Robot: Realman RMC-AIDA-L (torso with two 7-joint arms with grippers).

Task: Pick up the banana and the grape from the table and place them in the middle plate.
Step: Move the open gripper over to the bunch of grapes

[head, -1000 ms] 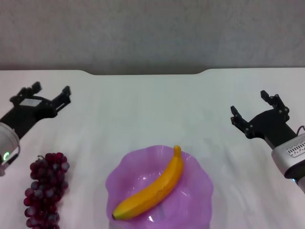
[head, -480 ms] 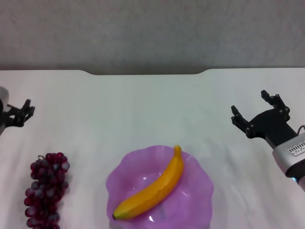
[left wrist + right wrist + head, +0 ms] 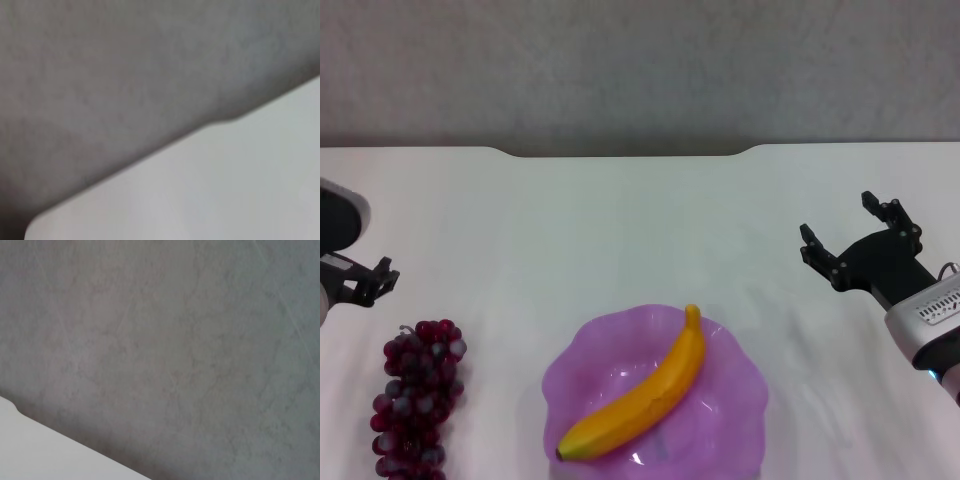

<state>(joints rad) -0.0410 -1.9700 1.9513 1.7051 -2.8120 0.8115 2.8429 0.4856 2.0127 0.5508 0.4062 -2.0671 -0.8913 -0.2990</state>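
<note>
We held our right gripper [image 3: 852, 235] spread open beside the middle plate [image 3: 735, 425], where the banana [image 3: 642, 400] lay.

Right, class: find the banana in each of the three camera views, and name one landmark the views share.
Head view: the banana lies diagonally in the middle plate, low and centre, stem tip toward the far rim.
Left wrist view: not in it; only the table and grey wall.
Right wrist view: not in it; mostly wall, with a table corner.
Shared landmark: the white table's far edge against the grey wall.
</note>
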